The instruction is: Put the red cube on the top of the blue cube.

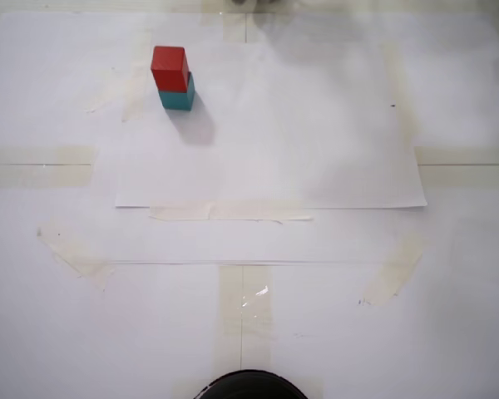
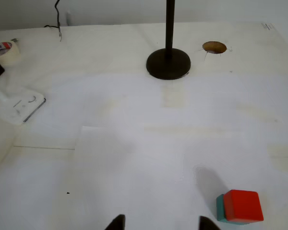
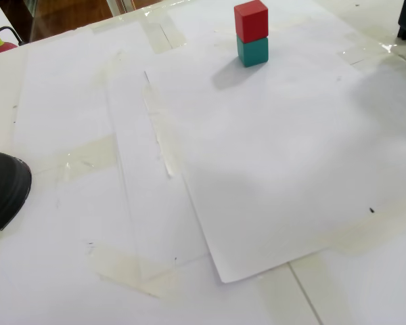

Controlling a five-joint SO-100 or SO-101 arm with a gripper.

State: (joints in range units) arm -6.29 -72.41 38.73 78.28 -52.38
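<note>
Wrist view: the gripper [image 2: 159, 223] is let go, its two tips apart. The red cube [image 2: 243, 205] sits on the blue cube [image 2: 220, 208] near the paper sheet's [image 2: 134, 167] corner.

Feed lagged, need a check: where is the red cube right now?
The red cube sits stacked on the blue cube, upper left of centre on the white paper in a fixed view, with nothing gripping it.

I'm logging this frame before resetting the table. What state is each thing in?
red cube: stacked upright on the teal one, released.
blue cube: flat on the paper, carrying the red cube.
gripper: fingertips apart, empty, clear of the stack.
paper sheet: lying flat, taped to the table.
tape roll: lying at the table edge.
</note>
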